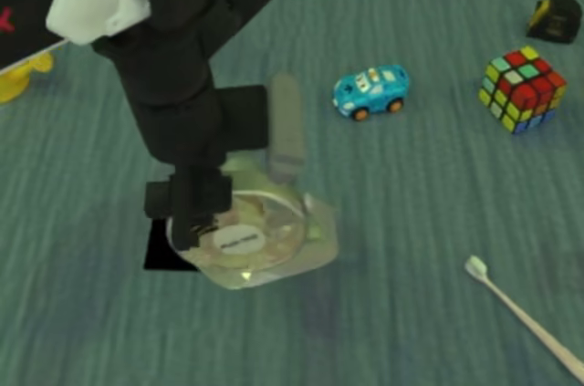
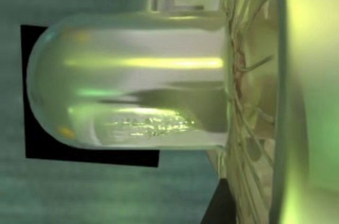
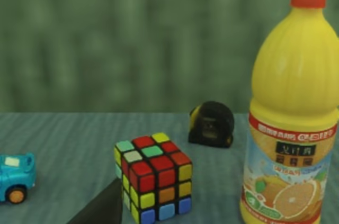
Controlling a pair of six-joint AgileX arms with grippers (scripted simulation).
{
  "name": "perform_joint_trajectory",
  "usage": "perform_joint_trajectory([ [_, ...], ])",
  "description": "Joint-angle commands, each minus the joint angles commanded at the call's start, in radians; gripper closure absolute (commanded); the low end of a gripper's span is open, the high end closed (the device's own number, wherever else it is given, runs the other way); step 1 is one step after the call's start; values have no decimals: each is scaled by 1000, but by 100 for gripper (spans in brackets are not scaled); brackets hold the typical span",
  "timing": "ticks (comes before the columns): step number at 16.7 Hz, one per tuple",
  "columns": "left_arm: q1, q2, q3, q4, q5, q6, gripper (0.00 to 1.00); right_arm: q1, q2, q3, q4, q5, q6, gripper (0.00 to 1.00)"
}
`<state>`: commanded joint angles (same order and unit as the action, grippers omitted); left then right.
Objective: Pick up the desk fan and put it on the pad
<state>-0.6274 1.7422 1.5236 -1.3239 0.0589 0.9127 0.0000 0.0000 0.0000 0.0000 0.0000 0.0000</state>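
Observation:
The desk fan (image 1: 260, 238) is pale grey-green and lies tilted with its round grille and labelled hub facing up, left of the table's middle. My left gripper (image 1: 195, 224) is shut on the fan's left rim. The black pad (image 1: 162, 251) lies under the fan's left part, and only its left strip shows. In the left wrist view the fan's rounded housing (image 2: 132, 81) fills the picture in front of the pad (image 2: 37, 147), and one dark finger (image 2: 221, 208) lies against the grille. Only a dark edge of my right gripper (image 3: 100, 209) shows, in its own wrist view; that arm is outside the top view.
A blue toy car (image 1: 371, 91) sits behind the fan. At the right are a colour cube (image 1: 522, 89), a black-and-yellow tape measure (image 1: 555, 18) and a toothbrush (image 1: 525, 313). A yellow juice bottle (image 3: 291, 118) stands near the right gripper. A yellow object (image 1: 23, 76) sits far left.

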Motion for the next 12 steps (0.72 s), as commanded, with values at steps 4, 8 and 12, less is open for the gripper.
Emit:
perform_joint_trajectory([
  [4, 8, 131, 157, -144, -179, 22, 100, 0, 0, 0, 0, 0, 0, 0],
  [8, 17, 247, 304, -275, -353, 40, 100, 0, 0, 0, 0, 0, 0, 0],
  [12, 21, 268, 330, -299, -380, 42, 100, 0, 0, 0, 0, 0, 0, 0],
])
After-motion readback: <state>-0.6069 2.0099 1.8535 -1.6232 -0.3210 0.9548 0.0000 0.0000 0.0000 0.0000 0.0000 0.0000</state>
